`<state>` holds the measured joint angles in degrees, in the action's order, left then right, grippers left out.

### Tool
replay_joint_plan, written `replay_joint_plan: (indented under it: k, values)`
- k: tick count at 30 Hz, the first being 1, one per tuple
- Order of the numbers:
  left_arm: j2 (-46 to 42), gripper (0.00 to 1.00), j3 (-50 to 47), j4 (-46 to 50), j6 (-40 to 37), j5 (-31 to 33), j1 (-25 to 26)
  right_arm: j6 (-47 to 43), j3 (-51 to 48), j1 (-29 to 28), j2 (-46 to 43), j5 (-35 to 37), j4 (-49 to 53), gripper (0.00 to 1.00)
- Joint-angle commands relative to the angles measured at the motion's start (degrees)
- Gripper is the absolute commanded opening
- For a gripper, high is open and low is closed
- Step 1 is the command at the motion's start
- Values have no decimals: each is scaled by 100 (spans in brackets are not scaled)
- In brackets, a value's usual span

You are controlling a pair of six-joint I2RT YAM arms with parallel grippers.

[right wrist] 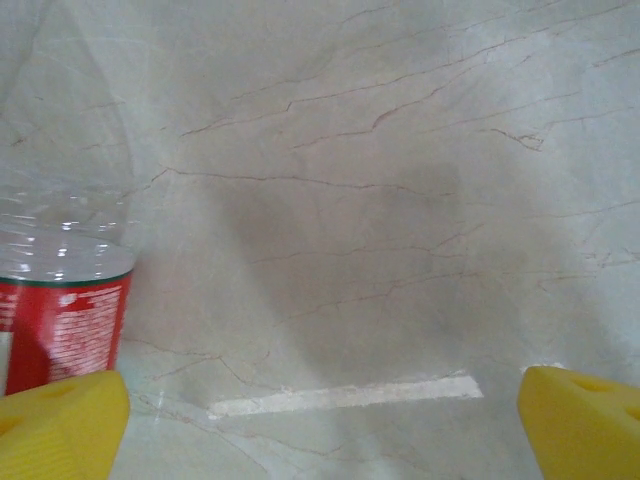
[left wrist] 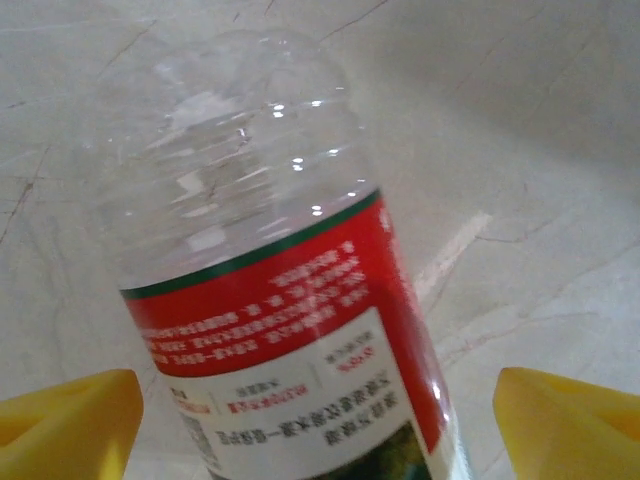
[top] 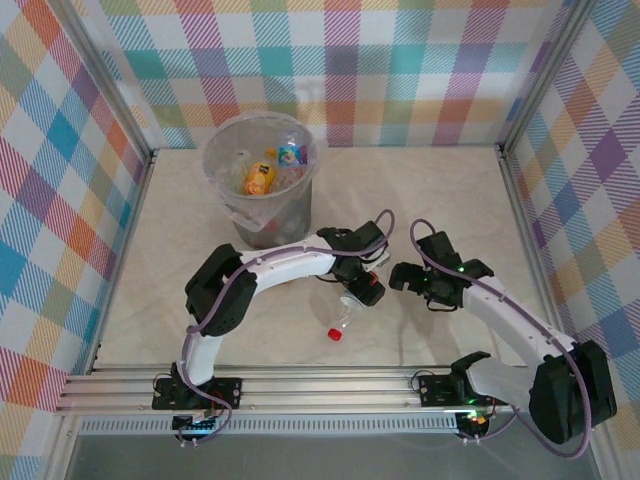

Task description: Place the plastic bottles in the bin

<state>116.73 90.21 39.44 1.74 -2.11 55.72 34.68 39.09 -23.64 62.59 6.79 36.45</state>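
Pale marbled table [top: 150,320] carries one bottle [left wrist: 270,300] on its side between my left pincer's [left wrist: 320,425] spread tips, neither touching it. Round and slick, it may squirt out as I squeeze, short of the bin [top: 240,225]; my right pincer [right wrist: 320,425] hangs spread nearby.

Top view looks down — close wrist views share one bottle [left wrist: 270,300].

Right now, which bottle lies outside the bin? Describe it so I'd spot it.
Find the translucent bin near the back wall. In front of it a clear bottle lies on its side, red cap and red label; the other bottles are inside the bin.
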Motion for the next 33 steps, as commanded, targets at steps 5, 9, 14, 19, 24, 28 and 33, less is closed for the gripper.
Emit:
replay_joint_plan:
  k: [5, 9, 14, 19, 24, 28, 33]
  values:
    - [196, 85, 204, 276, 712, 655, 140, -60, -32, 44, -325, -46, 437, 100]
    - [376, 80, 354, 279, 764, 652, 140, -22, -51, 57, -645, 51, 580, 100]
    - [412, 69, 292, 20, 811, 500, 140, 120, -12, 61, -1128, -70, 627, 100]
    - [298, 66, 221, -176, 778, 320, 140, 311, -34, 61, -1623, -114, 675, 100]
    - [-114, 64, 326, -175, 672, 215, 73, 355, -72, 59, -1879, -330, 577, 100]
    - [-487, 62, 439, -205, 683, -5, -41, 318, -86, 61, -2179, -512, 357, 100]
    - [-960, 60, 488, -290, 754, -439, -160, 141, -46, 65, -2481, -924, -12, 100]
